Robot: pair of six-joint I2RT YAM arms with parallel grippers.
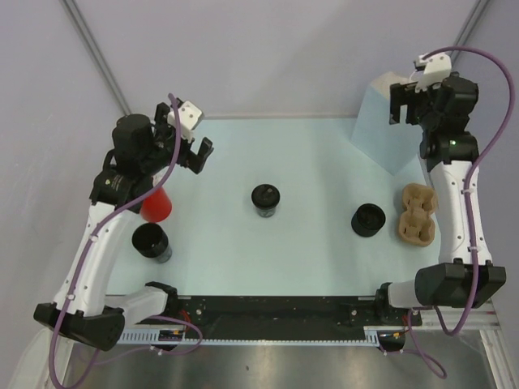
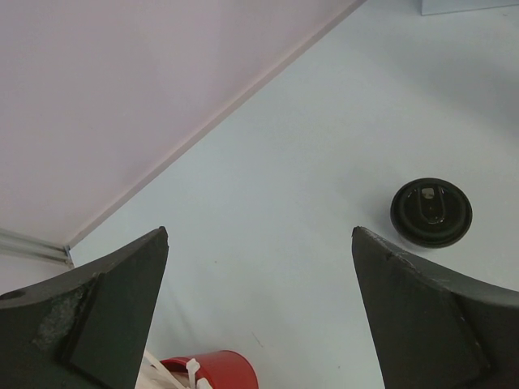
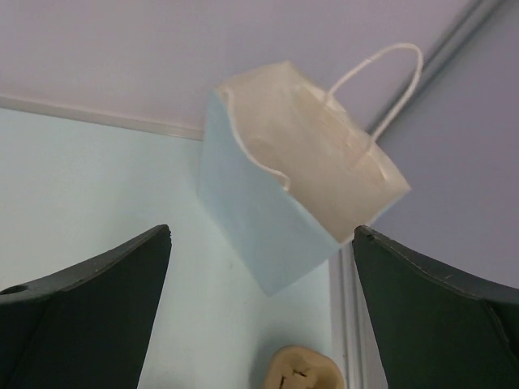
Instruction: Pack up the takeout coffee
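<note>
The overhead view alone takes in the whole pale-blue tabletop. On it the takeout coffee, a short black cup under a round black plastic lid, stands upright near the middle, well apart from both arms. The left wrist view shows that lid as glossy, with a raised rim and a sip slot, detail too fine for the overhead view. The left claw is spread wide with nothing between its 2 dark, wedge-shaped fingers, and it hangs above the far left part of the tabletop. Below it peeks a red cup near the left edge, holding white strips that may be straws. The right claw is likewise wide apart and empty, over the far right corner. Only its wrist view looks into the paper bag standing there: pale blue outside, cream inside, mouth open, with a thin white loop handle. A brown moulded-pulp carrier lies by the right edge. An open black cup sits toward the near left corner, and another black cup stands between the carrier and the coffee.
</note>
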